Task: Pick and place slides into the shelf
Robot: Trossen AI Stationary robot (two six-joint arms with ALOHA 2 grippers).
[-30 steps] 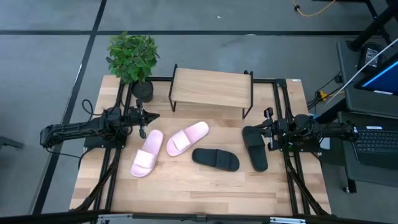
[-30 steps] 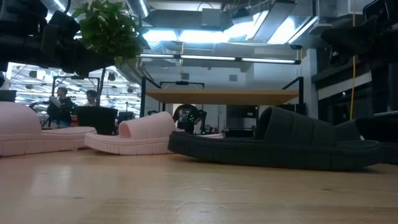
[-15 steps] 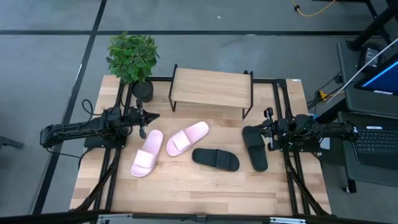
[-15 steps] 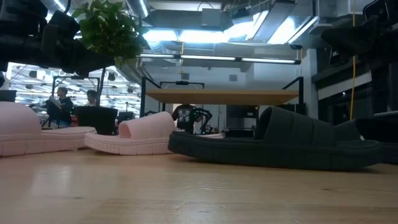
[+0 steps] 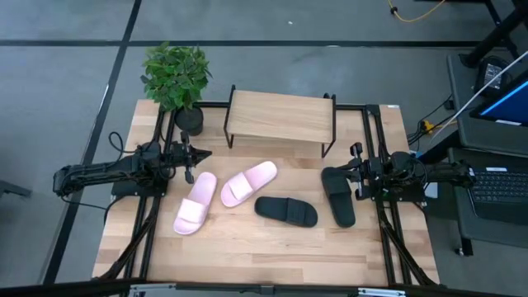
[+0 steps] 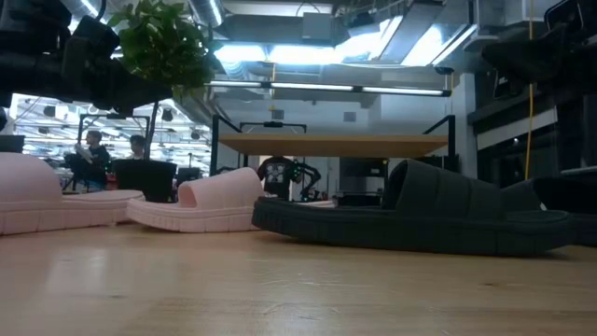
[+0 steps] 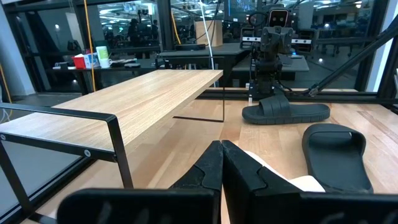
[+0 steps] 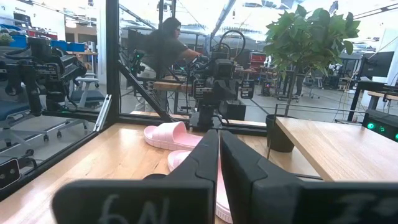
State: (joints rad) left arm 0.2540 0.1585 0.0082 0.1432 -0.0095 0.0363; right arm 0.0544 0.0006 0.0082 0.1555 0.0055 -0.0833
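Both grippers, left [image 5: 195, 154] and right [image 5: 353, 172], rest with fingers together, holding nothing, unchanged from a second ago, so all four slides [image 5: 285, 210] remain mid-table in front of the bare shelf [image 5: 280, 117] at its far edge, task unstarted.

Only legible marking: handwritten "6N" in white on dark body of right gripper [image 8: 219, 163], below its fingers, in right wrist view. Nothing else readable: no labels or brands on slides, shelf, or gear in room behind.
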